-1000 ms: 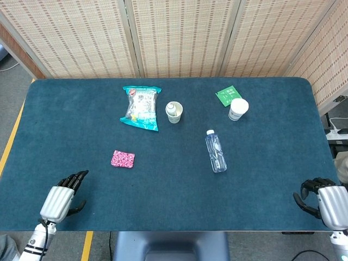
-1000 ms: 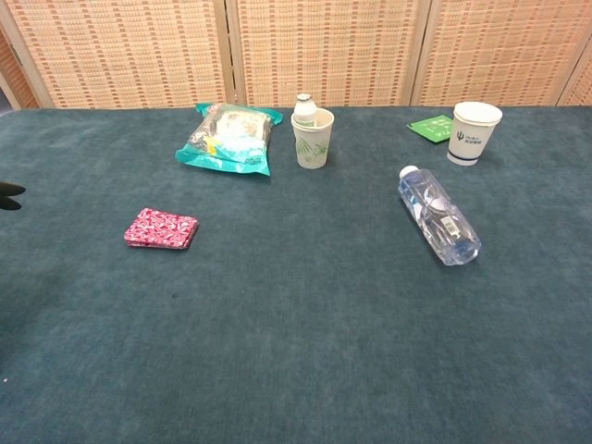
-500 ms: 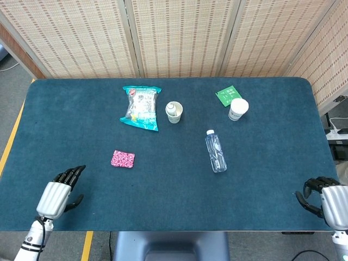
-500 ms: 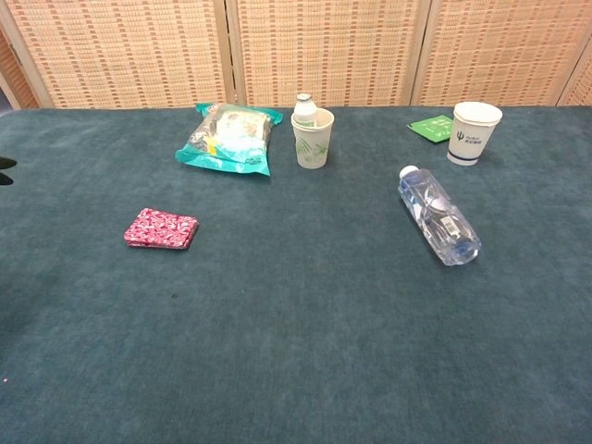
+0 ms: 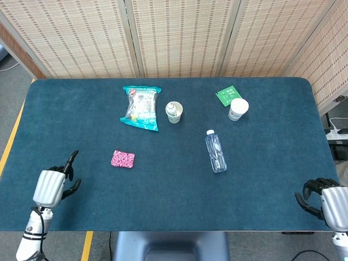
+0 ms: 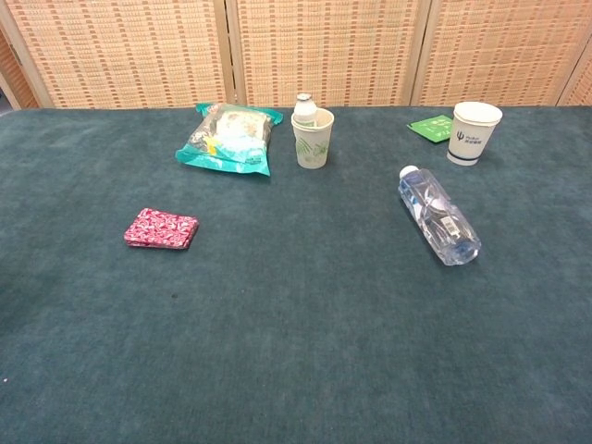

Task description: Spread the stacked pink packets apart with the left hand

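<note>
While the left hand hovers near the table's front left corner, most fingers curled in, 1 finger pointing forward and nothing held, the stacked pink packets lie untouched in the left half of the table, toward the front and apart from that hand.

Largest first: 1 blue-green cloth-covered table carries everything. 1 teal snack bag lies toward the back edge, left of centre. 1 clear water bottle lies on its side right of centre. 2 paper cups stand near the back: a green-printed cup with 1 small bottle standing in it, and a white cup to the right, just beside 1 flat green packet. The pink stack reads as 1 pile; how many packets it holds cannot be told. The right hand sits at the front right corner, fingers curled and empty.

Risks, as a judgement: pressing down squarely would likely slide the whole stack across the cloth rather than fan it, because the packets look thin and flush. A push with too much sideways force could send the top packets well away or flip one. The pile is low, so fingers may also snag the cloth.
</note>
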`<action>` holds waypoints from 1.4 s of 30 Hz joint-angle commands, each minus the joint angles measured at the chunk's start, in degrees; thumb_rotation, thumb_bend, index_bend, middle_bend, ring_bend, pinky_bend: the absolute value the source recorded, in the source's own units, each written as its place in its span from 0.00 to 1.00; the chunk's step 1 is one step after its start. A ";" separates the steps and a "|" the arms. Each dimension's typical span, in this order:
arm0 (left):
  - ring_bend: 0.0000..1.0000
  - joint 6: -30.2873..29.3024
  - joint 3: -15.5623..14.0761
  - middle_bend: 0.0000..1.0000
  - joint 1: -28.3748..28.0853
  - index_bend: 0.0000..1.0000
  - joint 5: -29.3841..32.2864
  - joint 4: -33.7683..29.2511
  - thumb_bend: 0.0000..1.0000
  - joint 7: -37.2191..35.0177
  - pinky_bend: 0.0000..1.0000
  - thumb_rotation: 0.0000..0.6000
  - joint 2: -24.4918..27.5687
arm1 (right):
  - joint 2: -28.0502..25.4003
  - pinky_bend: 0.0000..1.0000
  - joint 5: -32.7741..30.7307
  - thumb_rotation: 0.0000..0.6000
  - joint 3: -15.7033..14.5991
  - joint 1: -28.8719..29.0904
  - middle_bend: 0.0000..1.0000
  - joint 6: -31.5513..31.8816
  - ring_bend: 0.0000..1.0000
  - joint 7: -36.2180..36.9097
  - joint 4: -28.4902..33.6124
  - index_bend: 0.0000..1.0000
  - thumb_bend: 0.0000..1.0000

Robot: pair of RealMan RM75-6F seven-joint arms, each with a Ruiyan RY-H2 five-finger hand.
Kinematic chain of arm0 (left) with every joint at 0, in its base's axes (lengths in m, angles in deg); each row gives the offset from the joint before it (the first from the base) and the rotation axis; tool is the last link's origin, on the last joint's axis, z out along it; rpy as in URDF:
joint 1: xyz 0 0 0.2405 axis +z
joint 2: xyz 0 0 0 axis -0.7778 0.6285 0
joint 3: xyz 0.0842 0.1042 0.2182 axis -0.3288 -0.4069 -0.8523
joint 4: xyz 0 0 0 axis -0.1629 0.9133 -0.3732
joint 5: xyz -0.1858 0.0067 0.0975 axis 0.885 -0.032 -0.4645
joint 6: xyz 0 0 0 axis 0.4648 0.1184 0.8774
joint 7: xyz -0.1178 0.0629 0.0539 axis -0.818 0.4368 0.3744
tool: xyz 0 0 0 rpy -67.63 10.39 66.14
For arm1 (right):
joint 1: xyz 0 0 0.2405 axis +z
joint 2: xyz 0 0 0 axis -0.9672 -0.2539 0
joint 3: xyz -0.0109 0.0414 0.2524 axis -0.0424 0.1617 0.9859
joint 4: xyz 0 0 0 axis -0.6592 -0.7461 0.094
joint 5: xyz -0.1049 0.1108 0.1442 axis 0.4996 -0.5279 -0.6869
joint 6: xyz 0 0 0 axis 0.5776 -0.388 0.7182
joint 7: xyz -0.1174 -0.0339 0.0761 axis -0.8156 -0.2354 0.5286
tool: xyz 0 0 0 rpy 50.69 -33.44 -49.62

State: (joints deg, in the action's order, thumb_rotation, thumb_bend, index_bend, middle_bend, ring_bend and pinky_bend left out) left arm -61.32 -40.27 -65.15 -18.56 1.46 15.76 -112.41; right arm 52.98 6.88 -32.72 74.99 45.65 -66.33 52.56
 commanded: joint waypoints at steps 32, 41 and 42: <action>1.00 22.94 5.75 1.00 -15.40 0.30 28.00 -14.14 0.36 17.67 1.00 1.00 -1.60 | -0.78 0.58 0.18 1.00 -0.08 0.07 0.68 -0.13 0.56 1.46 0.16 0.74 0.24; 1.00 16.95 6.79 1.00 -16.28 0.36 34.05 -11.69 0.37 25.12 1.00 1.00 -7.72 | -0.87 0.58 0.23 1.00 -0.13 0.10 0.68 -0.22 0.56 1.57 0.16 0.74 0.24; 1.00 16.29 6.97 1.00 -16.37 0.37 34.55 -11.82 0.37 25.59 1.00 1.00 -8.37 | -0.88 0.58 0.22 1.00 -0.12 0.09 0.68 -0.20 0.56 1.61 0.16 0.74 0.24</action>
State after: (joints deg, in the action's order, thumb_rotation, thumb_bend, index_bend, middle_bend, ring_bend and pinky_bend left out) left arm -44.17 -33.66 -81.26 15.12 -10.54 40.51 -119.83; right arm 52.10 7.10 -32.85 75.08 45.45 -64.73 52.72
